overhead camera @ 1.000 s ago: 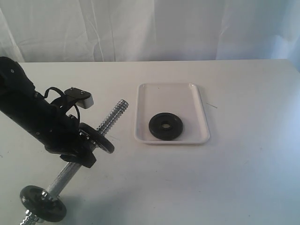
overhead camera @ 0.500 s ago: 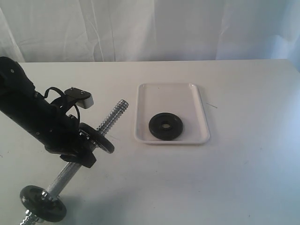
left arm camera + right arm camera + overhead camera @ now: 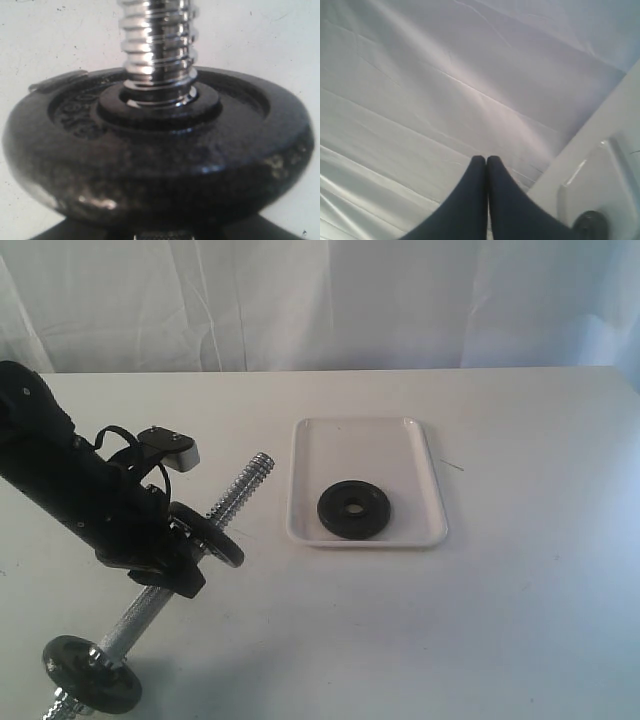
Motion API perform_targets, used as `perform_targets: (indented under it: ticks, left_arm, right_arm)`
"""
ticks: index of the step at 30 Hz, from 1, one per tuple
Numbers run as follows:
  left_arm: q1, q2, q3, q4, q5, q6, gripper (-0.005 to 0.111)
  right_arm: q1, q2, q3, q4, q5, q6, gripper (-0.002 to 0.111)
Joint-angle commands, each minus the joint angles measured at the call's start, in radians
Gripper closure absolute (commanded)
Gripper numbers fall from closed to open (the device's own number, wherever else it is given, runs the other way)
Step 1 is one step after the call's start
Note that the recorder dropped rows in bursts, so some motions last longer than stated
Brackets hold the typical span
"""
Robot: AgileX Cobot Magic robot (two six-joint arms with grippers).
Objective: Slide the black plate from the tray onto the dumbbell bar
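A black plate point(image 3: 217, 538) sits threaded on the chrome dumbbell bar point(image 3: 240, 490), and my left gripper point(image 3: 196, 545) is shut on the bar just below it. In the left wrist view this black plate point(image 3: 155, 160) fills the picture, with the bar's threaded end point(image 3: 158, 50) coming up through its centre hole; the fingers are hidden behind it. A near-identical black disc point(image 3: 353, 510) lies flat in the white tray point(image 3: 365, 445). My right gripper point(image 3: 486, 159) is shut on nothing and raised, facing the backdrop; it is outside the exterior view.
A third black disc point(image 3: 92, 674) sits on the bar's near end by the table's front left edge. The left arm point(image 3: 70, 490) slants over the table's left side. A white curtain point(image 3: 320, 300) hangs behind the table. The tray corner point(image 3: 600, 190) shows in the right wrist view.
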Motion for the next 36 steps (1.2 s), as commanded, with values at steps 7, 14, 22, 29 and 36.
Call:
perform_targets:
  ticks: [7, 14, 22, 29, 36]
  left_arm:
    - [0.001, -0.051, -0.017, -0.07, 0.029, 0.02, 0.107]
    - [0.001, -0.051, -0.017, -0.072, 0.029, 0.02, 0.107]
    - [0.001, -0.051, -0.017, -0.076, 0.029, 0.02, 0.107]
    - [0.001, -0.051, -0.017, -0.076, 0.046, 0.02, 0.107]
    - [0.001, -0.051, -0.017, -0.076, 0.038, 0.02, 0.107]
  right_arm:
    - [0.0, 0.188, -0.073, -0.048, 0.054, -0.27, 0.108]
    - [0.0, 0.445, -0.343, -0.048, 0.254, -0.746, 0.108]
    - [0.086, 0.786, -0.687, -0.033, 0.588, -0.943, 0.108]
    - [0.24, 1.012, -0.868, -0.03, 0.579, -1.008, 0.108]
    - [0.35, 1.226, -0.971, -0.03, 0.449, -1.008, 0.108]
